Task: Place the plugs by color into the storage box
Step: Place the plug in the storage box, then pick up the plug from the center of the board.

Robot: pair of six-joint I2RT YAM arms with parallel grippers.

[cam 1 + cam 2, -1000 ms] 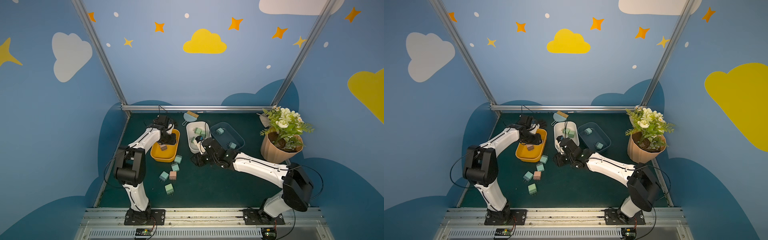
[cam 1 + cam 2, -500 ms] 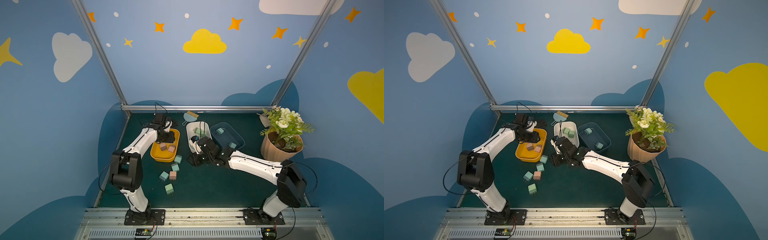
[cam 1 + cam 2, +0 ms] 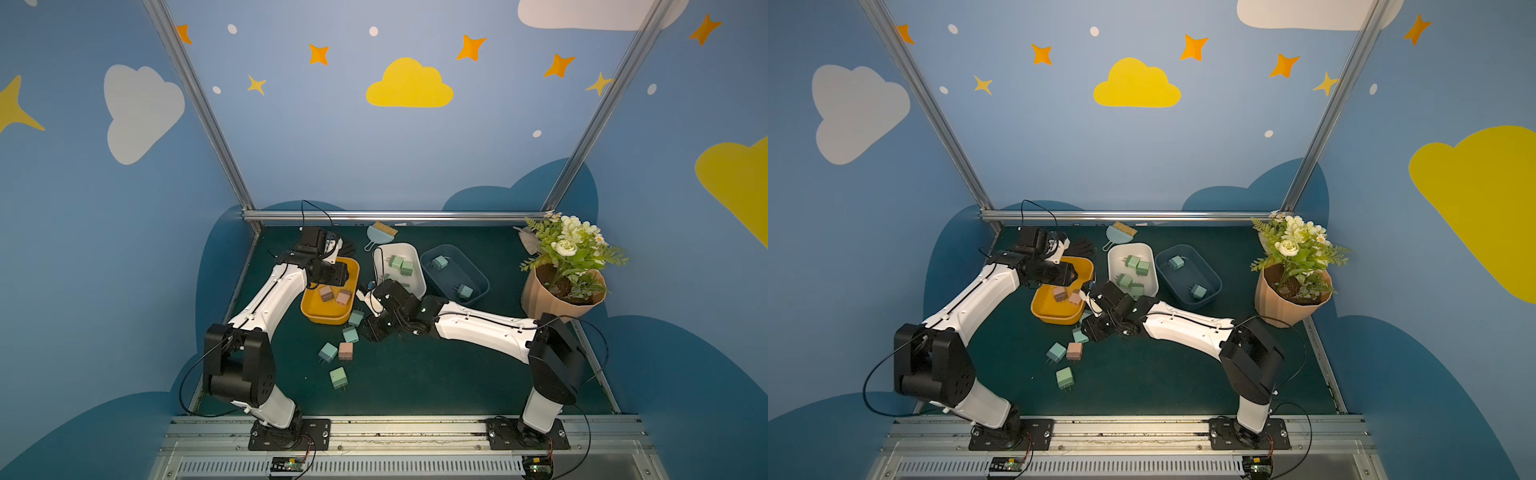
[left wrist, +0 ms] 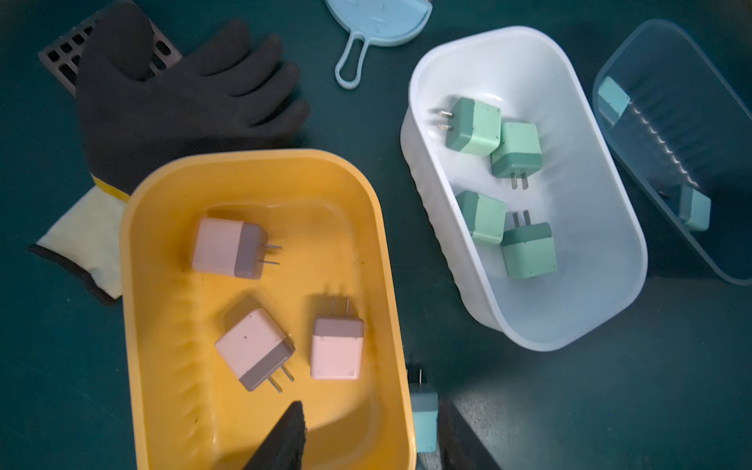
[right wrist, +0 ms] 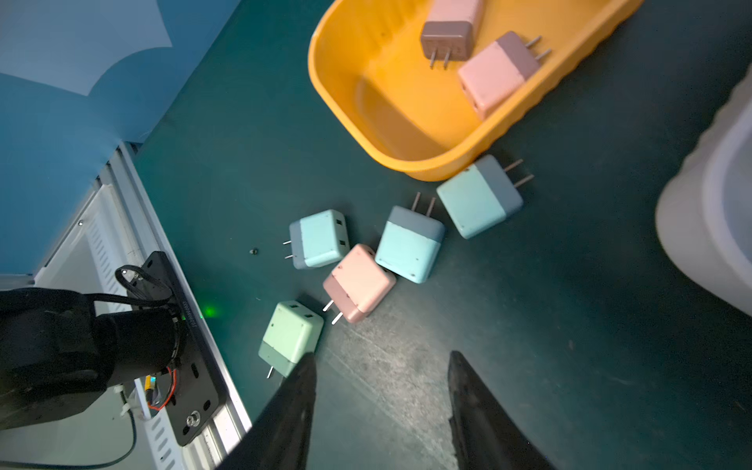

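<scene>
Right wrist view: right claw [image 5: 381, 355] half open, empty; pastel cube plugs [image 5: 409, 250], two-pronged.

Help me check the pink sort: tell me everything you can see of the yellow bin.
The yellow bin is a glossy plastic tub, rounded-rectangular with ribbed long walls, standing upright on the dark green mat. Three pink plugs lie on their sides inside. A blue plug lies right beside its outer wall, and a black glove lies beside one end.

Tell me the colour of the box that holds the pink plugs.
Yellow. The box shows best in the left wrist view.
</scene>
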